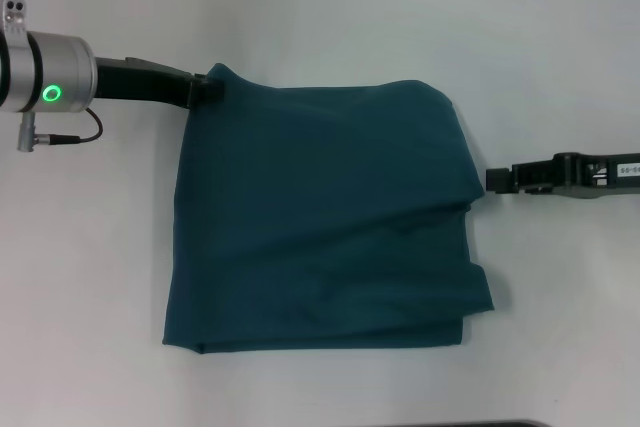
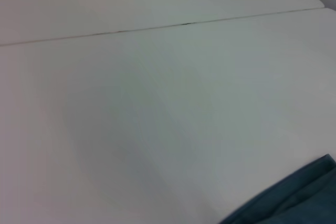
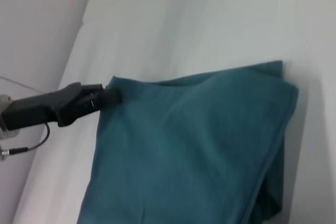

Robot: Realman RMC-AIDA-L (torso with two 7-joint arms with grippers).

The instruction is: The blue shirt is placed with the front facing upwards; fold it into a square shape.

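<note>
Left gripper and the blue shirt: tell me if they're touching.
Touching. The head view shows the left gripper meeting the blue shirt at its far left corner; the right wrist view shows the same contact.

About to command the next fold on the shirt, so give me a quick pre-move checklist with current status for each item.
1. Left tool gripping the far-left corner of the blue shirt: ok, corner pinched and peaked.
2. Right tool holding cloth: not ok, it sits just off the shirt's right edge.
3. Shirt roughly square: ok, folded to a near-square, plain side up.
4. Edges aligned: not ok, the near-right corner bulges out and layers are offset.
5. Right tool open or shut: cannot tell.
6. Shirt fully on the table: ok.
</note>
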